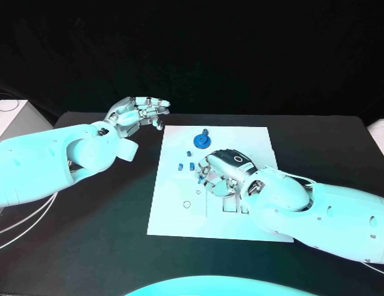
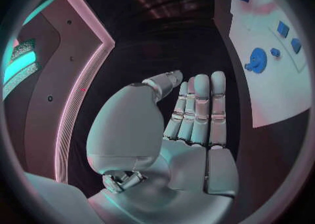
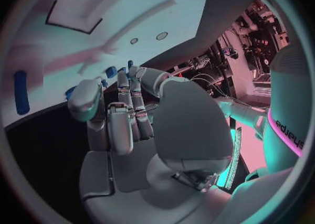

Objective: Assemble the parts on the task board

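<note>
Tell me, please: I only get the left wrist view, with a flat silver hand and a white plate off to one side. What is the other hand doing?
Observer: In the head view, the right hand is over the middle of the task board, with its fingers curled down toward it.
Operator: Is it holding one of the blue bits?
Observer: I cannot tell. The right wrist view shows small blue parts on the board just past its fingertips, but no clear grasp.
Operator: And where is my hand?
Observer: The head view puts the left hand off the board, beside its far left corner, holding nothing.
</note>
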Robot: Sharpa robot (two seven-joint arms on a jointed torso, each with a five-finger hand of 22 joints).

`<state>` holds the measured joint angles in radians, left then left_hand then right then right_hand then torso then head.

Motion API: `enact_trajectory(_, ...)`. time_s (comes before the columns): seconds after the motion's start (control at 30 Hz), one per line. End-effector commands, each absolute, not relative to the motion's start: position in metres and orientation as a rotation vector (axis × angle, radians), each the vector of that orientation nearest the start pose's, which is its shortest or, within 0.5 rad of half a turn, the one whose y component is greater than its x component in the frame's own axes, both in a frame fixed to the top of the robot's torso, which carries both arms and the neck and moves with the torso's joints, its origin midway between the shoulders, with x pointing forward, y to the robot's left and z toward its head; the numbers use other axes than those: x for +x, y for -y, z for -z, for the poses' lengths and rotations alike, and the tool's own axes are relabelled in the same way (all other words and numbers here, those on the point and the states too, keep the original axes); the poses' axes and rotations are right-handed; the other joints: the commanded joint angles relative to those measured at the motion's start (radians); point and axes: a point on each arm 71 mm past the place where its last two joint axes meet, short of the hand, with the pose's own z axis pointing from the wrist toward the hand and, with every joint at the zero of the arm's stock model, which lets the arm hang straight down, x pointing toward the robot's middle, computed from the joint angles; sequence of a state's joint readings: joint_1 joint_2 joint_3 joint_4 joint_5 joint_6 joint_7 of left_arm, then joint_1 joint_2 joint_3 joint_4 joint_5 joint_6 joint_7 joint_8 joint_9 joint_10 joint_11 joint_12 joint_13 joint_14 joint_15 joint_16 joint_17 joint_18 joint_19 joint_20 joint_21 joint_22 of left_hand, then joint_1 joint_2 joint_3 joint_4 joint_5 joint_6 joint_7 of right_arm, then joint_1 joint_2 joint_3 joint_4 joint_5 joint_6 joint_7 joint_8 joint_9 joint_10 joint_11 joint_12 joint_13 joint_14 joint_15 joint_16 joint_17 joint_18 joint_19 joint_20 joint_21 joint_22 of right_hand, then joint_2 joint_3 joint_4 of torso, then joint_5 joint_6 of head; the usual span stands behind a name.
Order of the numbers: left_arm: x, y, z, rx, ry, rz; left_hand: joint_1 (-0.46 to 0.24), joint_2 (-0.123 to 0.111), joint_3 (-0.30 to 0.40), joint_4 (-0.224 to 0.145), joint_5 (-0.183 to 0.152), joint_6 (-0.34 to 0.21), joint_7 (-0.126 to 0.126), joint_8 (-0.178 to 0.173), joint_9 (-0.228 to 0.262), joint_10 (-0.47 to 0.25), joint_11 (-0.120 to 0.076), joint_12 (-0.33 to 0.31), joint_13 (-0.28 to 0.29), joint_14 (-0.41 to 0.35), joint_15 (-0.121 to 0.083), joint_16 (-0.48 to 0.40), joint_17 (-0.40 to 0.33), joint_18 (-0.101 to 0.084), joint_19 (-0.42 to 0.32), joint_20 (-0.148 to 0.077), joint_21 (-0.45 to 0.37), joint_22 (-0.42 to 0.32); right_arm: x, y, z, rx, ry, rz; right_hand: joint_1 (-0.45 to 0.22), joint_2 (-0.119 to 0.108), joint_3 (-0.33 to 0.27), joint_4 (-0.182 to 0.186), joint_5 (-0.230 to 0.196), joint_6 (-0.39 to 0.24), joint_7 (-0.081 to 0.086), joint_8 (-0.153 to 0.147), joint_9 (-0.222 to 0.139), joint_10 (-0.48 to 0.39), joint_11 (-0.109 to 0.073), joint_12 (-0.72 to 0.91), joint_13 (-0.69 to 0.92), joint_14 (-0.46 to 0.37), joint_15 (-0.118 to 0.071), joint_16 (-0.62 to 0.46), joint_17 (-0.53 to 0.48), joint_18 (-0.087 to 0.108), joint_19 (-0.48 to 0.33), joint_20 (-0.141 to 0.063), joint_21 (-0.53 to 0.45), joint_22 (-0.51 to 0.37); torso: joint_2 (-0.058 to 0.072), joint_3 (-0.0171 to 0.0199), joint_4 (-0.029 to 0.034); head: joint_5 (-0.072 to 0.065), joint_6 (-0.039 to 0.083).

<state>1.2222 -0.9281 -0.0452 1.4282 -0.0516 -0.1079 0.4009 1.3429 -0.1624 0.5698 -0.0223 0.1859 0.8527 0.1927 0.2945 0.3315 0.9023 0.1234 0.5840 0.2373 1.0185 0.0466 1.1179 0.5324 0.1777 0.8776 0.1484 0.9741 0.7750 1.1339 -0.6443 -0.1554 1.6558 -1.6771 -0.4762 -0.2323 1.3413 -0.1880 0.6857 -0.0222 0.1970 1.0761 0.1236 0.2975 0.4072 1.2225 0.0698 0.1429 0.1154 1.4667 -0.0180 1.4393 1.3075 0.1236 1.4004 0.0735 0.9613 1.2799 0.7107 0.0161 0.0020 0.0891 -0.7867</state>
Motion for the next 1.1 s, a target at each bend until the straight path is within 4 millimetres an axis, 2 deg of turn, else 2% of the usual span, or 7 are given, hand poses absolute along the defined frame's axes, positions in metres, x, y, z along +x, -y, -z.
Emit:
enact_trajectory(0.03,0.502,-0.269,0.17,-1.027,-1.432,1.584,0.004,-0.002,-0.002,-0.002,0.001,-0.004,-0.001,0.004,-0.002,-0.007,0.0,0.006,-0.001,0.001,0.006,0.006,0.001,0.007,0.007,0.001,-0.003,-0.002,0.409,0.067,0.226,-0.401,-1.547,-0.824,0.002,0.012,0.0,-0.005,0.001,0.005,0.001,0.004,0.001,0.022,-0.013,0.003,0.002,0.066,-0.007,0.006,0.071,-0.017,0.003,-0.002,-0.002,0.0,0.0,0.0014,-0.0001,0.012,-0.007)
enact_trajectory(0.2,0.501,-0.269,0.17,-1.028,-1.435,1.584,0.003,-0.003,-0.003,-0.002,0.001,-0.007,0.0,0.004,-0.002,-0.01,0.001,0.007,-0.002,0.001,0.006,0.006,0.001,0.007,0.008,0.001,-0.005,-0.003,0.408,0.065,0.231,-0.407,-1.555,-0.821,0.001,0.012,0.001,-0.005,0.001,0.005,0.001,0.004,0.001,0.023,-0.013,0.003,0.002,0.066,-0.007,0.006,0.07,-0.017,0.003,-0.002,-0.004,0.0,0.001,0.0029,-0.0023,0.028,-0.016)
enact_trajectory(0.33,0.501,-0.269,0.17,-1.028,-1.437,1.585,0.003,-0.003,-0.003,-0.002,0.001,-0.007,0.0,0.004,-0.002,-0.01,0.001,0.007,-0.002,0.001,0.006,0.006,0.001,0.007,0.008,0.001,-0.005,-0.003,0.407,0.064,0.233,-0.409,-1.557,-0.817,0.001,0.012,0.001,-0.005,0.001,0.005,0.001,0.004,0.001,0.023,-0.013,0.003,0.002,0.066,-0.007,0.006,0.07,-0.017,0.003,-0.002,-0.004,0.0,0.0,0.0028,-0.0021,0.034,-0.023)
enact_trajectory(0.43,0.501,-0.268,0.171,-1.029,-1.439,1.586,0.003,-0.003,-0.003,-0.002,0.001,-0.007,0.0,0.004,-0.002,-0.01,0.001,0.007,-0.002,0.001,0.006,0.006,0.001,0.007,0.008,0.001,-0.005,-0.003,0.406,0.063,0.234,-0.414,-1.561,-0.819,0.001,0.012,0.001,-0.005,0.001,0.005,0.001,0.004,0.001,0.023,-0.013,0.003,0.002,0.066,-0.007,0.006,0.07,-0.017,0.003,-0.002,-0.004,0.0,0.0,0.0016,-0.0011,0.035,-0.025)
enact_trajectory(0.6,0.501,-0.269,0.171,-1.029,-1.441,1.585,0.002,-0.004,-0.003,-0.002,0.001,-0.009,0.001,0.004,-0.003,-0.012,0.001,0.007,-0.002,0.0,0.006,0.006,0.001,0.007,0.008,0.001,-0.006,-0.003,0.404,0.062,0.235,-0.422,-1.566,-0.826,0.001,0.012,0.001,-0.005,0.001,0.005,0.001,0.004,0.001,0.023,-0.013,0.003,0.002,0.066,-0.007,0.006,0.07,-0.017,0.003,-0.002,-0.004,0.0,0.001,0.0027,-0.0007,0.04,-0.033)
enact_trajectory(1.1,0.502,-0.271,0.171,-1.031,-1.441,1.581,0.002,-0.004,-0.003,-0.002,0.001,-0.009,0.001,0.004,-0.003,-0.012,0.001,0.007,-0.002,0.0,0.006,0.006,0.001,0.007,0.008,0.001,-0.006,-0.003,0.403,0.062,0.241,-0.433,-1.588,-0.825,0.0,0.012,0.001,-0.006,-0.001,0.004,0.001,0.003,0.002,0.023,-0.013,0.001,0.001,0.066,-0.006,0.007,0.071,-0.017,0.003,-0.002,-0.002,0.002,0.0,0.0021,0.0,0.043,-0.038)
